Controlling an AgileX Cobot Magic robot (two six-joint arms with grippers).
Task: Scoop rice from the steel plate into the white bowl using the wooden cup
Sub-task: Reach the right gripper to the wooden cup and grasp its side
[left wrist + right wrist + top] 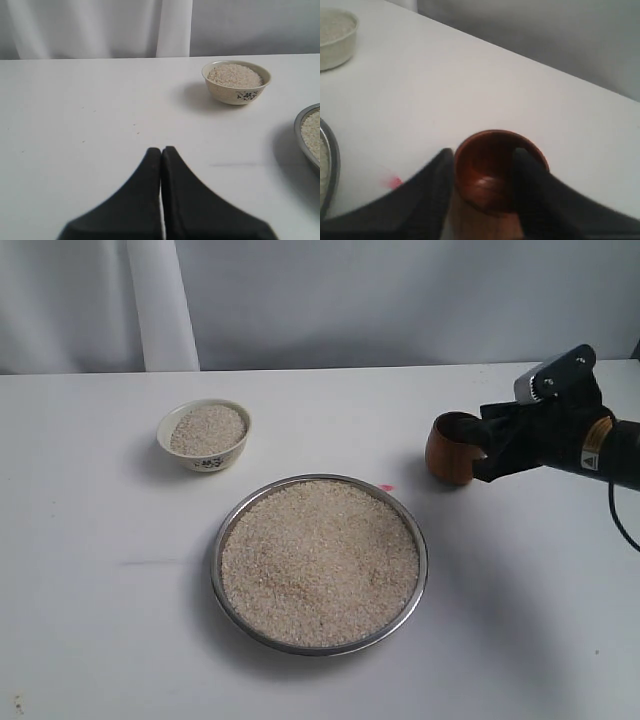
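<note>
The wooden cup (452,450) stands upright on the table to the right of the steel plate (216,560), which is heaped with rice (320,560). My right gripper (483,452) is at the cup's rim. In the right wrist view the cup (487,175) looks empty, and the right gripper (484,151) straddles its wall, one finger outside and one inside, jaws apart. The white bowl (205,462) sits at the back left, full of rice (207,428). My left gripper (161,148) is shut on nothing, well above bare table, with the bowl (235,92) ahead of it.
A small red mark (387,487) lies on the table between plate and cup. A grey curtain (400,300) hangs behind the table's far edge. The plate's rim (298,127) shows at the side of the left wrist view.
</note>
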